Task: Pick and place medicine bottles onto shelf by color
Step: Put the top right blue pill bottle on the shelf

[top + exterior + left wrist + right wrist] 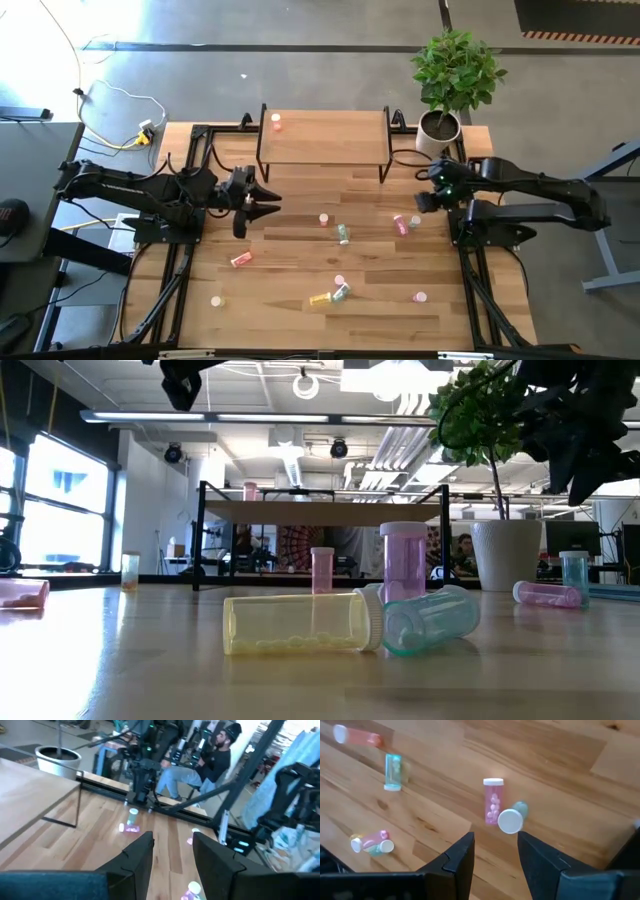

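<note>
Tabletop (300, 315) first: a broad slatted wooden surface with the shelf (325, 137) standing at its far edge, one red-orange bottle (276, 123) already upright near the shelf's left end. Both arms hang above the wood. The left end effector (262, 203) hovers just in front of the shelf's left legs, its fingers parted with nothing between them; the right end effector (428, 200) waits near the plant pot (439, 130), fingers likewise apart and empty, above a pink bottle (493, 801) lying beside a pale green one (513, 818).

The remaining bottles lie scattered across the middle of the tabletop, some on their sides, like the yellow bottle (300, 624), some upright.

They look like light, rigid, smooth plastic, so a fallen one would probably roll if nudged. Gripping across the body just below the cap seems safest.

No readable labels or writing are visible.
</note>
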`<state>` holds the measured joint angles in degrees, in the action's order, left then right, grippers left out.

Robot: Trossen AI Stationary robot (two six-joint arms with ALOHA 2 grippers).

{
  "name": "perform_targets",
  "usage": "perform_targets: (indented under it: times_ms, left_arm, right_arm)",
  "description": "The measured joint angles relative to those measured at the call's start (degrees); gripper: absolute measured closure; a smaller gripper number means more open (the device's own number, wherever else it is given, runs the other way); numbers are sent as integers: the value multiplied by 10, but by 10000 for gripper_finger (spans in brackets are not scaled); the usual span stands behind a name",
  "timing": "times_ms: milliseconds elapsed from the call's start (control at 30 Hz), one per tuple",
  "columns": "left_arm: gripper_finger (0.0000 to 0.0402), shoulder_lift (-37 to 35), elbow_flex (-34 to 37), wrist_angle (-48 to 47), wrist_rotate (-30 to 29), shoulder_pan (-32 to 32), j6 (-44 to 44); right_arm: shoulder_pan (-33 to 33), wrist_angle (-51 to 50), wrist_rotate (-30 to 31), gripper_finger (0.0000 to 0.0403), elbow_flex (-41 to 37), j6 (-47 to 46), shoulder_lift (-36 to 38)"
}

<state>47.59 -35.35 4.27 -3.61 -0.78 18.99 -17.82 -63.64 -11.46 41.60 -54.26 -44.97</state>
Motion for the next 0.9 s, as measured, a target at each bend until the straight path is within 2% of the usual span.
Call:
perform_targets:
  times_ms: [300,433,667,900]
  left_arm:
    - [272,0,0,-1,16,0,-12]
    - [269,1,0,-2,16,0,-10]
    - [219,1,0,-2,5,0,1]
    - [190,1,0,-2,10,0,20]
  right_arm:
    - [0,0,-10,260,0,-13,-34]
    - [0,0,-10,245,-1,-9,-46]
    - [0,0,18,194,-1,-27,-69]
    - [0,0,28,192,-1,-64,-97]
